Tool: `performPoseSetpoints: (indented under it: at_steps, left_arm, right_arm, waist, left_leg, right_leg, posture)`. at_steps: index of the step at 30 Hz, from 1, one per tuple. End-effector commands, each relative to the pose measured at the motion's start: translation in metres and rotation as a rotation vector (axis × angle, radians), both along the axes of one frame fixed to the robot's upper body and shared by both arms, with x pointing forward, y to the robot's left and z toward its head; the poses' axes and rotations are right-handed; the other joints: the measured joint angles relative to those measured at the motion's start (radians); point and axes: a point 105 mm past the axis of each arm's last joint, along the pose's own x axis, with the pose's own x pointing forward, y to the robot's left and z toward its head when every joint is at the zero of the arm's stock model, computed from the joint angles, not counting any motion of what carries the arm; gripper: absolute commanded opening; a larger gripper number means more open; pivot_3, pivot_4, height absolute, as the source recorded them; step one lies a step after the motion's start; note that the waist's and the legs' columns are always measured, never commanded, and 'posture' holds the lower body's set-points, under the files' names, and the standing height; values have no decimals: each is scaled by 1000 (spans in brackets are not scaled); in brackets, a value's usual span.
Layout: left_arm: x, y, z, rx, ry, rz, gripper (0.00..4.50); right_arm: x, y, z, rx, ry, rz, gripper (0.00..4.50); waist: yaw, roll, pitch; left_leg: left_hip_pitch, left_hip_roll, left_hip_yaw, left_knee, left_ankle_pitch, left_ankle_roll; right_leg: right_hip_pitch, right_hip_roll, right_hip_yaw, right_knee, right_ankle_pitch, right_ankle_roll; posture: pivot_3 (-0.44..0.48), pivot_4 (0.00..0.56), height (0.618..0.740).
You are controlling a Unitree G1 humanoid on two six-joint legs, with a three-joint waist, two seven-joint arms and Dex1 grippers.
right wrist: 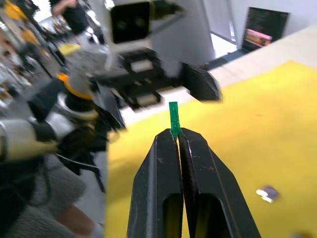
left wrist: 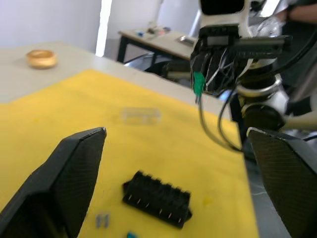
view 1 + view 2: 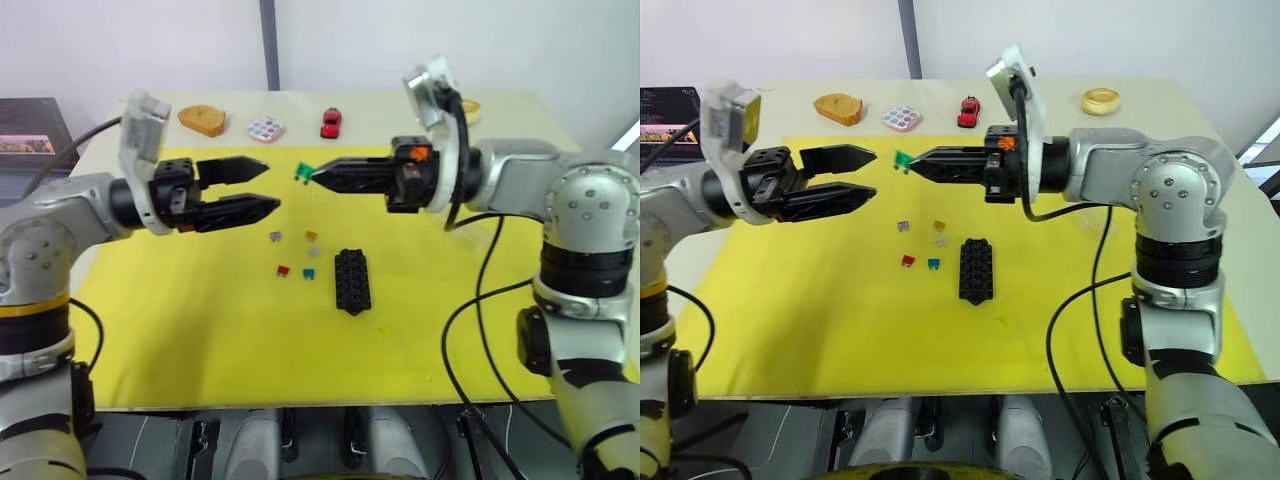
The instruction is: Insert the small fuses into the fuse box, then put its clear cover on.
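My right gripper [image 3: 316,174] is shut on a small green fuse [image 3: 303,171], held in the air above the mat; the fuse sticks out past the closed fingertips [image 1: 173,119]. Facing it from the left, my left gripper [image 3: 271,186] is open and empty, a short gap from the fuse. Below them the black fuse box [image 3: 352,281] lies on the mat. Beside it lie loose fuses: purple [image 3: 275,237], tan [image 3: 311,236], grey [image 3: 313,251], red [image 3: 283,271] and teal [image 3: 309,273]. The clear cover [image 2: 140,115] lies faintly visible on the mat beyond the fuse box.
A yellow mat [image 3: 200,340] covers most of the table. Along the far edge sit a tan bread-shaped piece [image 3: 203,119], a pastel-dotted palette [image 3: 265,128], a red toy car [image 3: 331,122] and a yellow ring [image 3: 1101,100]. A laptop [image 3: 25,140] stands off the left side.
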Motion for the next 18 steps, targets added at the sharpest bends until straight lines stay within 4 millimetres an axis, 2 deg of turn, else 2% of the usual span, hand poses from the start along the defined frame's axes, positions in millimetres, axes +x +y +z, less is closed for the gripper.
performPoseSetpoints:
  at_steps: [1, 5, 7, 10, 14, 18]
  left_arm:
    - [4, 10, -16, 146, -93, 118, 4478]
    - [-13, 0, -57, 262, -117, 52, 4478]
    - [-18, -6, -69, 271, -122, 37, 4478]
    - [-29, -17, -86, 311, -139, -1, 4478]
    - [-38, -25, -100, 329, -145, -27, 4478]
    - [-43, -34, -105, 326, -148, -53, 4478]
  right_arm:
    - [-7, -11, -9, -123, -171, 83, 0]
    - [-9, -27, -47, -318, -283, 164, 0]
    - [-10, -32, -63, -370, -306, 192, 0]
    - [-11, -33, -76, -382, -323, 207, 0]
    - [-16, -34, -92, -392, -316, 208, 0]
    - [-20, -35, -105, -391, -307, 195, 0]
  waist:
    - [-2, 0, 0]
    - [-3, 0, 0]
    - [-2, 0, 0]
    - [-1, 0, 0]
    - [0, 0, 0]
    - [2, 0, 0]
  left_leg:
    - [0, 0, 0, -1, 0, 0]
    - [1, 0, 2, -5, 0, -1]
    - [1, 1, 2, -6, 1, -2]
    - [1, 1, 2, -6, 4, -7]
    - [2, 1, 1, -6, 4, -8]
    - [1, 1, 1, -6, 3, -8]
  right_leg:
    - [0, 0, 0, -1, 0, 0]
    - [-1, 0, 1, -4, 0, 0]
    - [-1, 0, 1, -4, 0, 0]
    - [-1, 0, 1, -4, 0, 0]
    - [-1, -1, 1, -4, 0, -1]
    - [-1, -1, 1, -4, 0, -1]
  posture:
    - [0, 150, 740]
    - [0, 150, 740]
    - [0, 150, 740]
    - [0, 150, 740]
    - [0, 150, 740]
    - [0, 150, 740]
